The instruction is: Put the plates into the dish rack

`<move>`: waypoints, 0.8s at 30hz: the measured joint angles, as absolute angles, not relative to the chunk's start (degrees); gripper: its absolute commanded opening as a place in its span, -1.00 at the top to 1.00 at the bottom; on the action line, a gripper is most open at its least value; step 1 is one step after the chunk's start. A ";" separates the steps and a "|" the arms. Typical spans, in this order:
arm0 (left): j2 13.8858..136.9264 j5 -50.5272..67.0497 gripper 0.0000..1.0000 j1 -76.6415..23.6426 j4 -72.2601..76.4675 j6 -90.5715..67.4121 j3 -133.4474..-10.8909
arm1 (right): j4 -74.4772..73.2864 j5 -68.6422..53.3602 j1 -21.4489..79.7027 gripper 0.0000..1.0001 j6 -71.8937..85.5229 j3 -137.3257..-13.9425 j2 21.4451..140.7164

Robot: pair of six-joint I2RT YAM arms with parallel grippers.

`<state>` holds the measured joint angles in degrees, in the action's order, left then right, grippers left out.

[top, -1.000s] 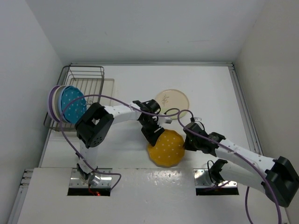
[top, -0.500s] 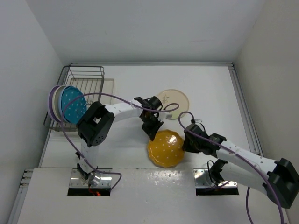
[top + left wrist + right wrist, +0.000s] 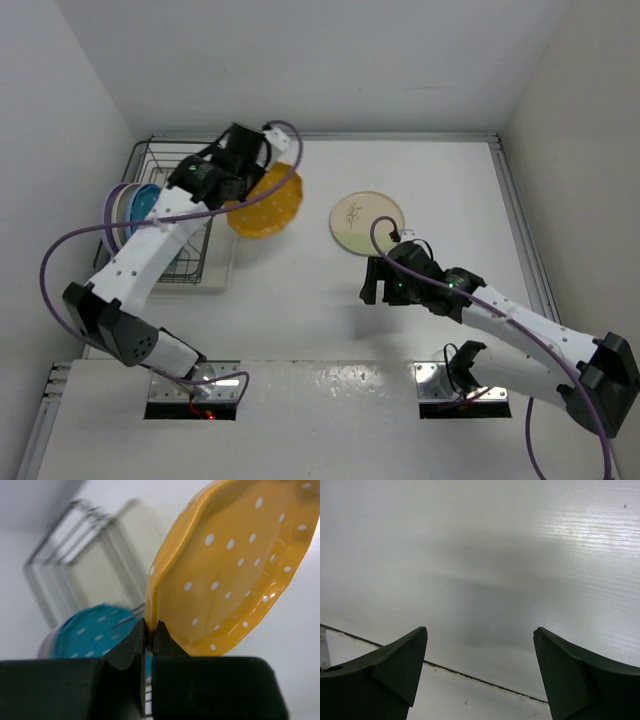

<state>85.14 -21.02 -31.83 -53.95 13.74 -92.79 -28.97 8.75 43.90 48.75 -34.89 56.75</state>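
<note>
My left gripper (image 3: 250,180) (image 3: 150,632) is shut on the rim of the orange-yellow plate with white dots (image 3: 268,205) (image 3: 230,565). It holds that plate tilted in the air just right of the dish rack (image 3: 185,160) (image 3: 85,555). A teal dotted plate (image 3: 143,203) (image 3: 95,635) stands on edge at the rack's near left end, with a cream and a purple plate (image 3: 112,215) behind it. The cream-green plate with the sprig drawing (image 3: 367,222) lies flat on the table. Nearer than it, my right gripper (image 3: 380,290) (image 3: 480,635) is open over bare table, holding nothing.
The rack's cream drip tray (image 3: 233,180) sticks out on its right side, under the held plate. White walls close in the table at the left, back and right. A purple cable (image 3: 70,250) loops off the left arm.
The left arm has lifted the orange-yellow plate from the table's near middle up and back to the rack. The right gripper has let go of it, opened and pulled away.
</note>
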 measured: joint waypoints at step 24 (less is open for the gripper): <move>77.47 -52.84 1.00 -9.54 -47.44 23.75 -84.09 | -26.87 9.10 44.51 -0.74 49.06 -30.30 54.39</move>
